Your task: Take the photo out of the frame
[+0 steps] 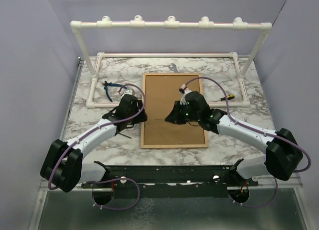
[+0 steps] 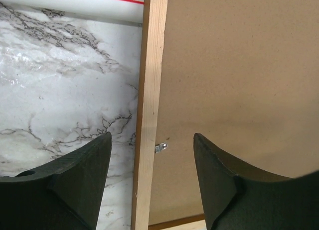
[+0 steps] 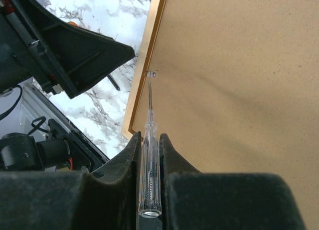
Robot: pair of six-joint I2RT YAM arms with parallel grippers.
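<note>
Looking at the orange-brown wooden picture frame (image 1: 169,90), we've got it face-down on the marble table (image 1: 224,155). The right gripper (image 3: 149,140) is clamped on a clear-handled screwdriver (image 3: 150,175) pointing at a small metal tab (image 3: 151,74), and the left gripper (image 2: 152,140) is spread over that same edge, with blue-handled pliers (image 1: 110,88) just left.

Overhead view. The frame (image 1: 174,110) lies back-up on the marble table (image 1: 84,125), its brown board inside a wooden border. The left gripper (image 1: 137,113) sits at the frame's left edge. The right gripper (image 1: 172,118) hangs over the frame's middle, with a thin tool shaft (image 1: 159,119) projecting toward that edge. A white pipe rack (image 1: 169,24) stands beyond the frame. Blue-handled pliers (image 1: 109,88) lie left of its far corner, and a yellow-handled screwdriver (image 1: 227,97) lies right of it.
</note>
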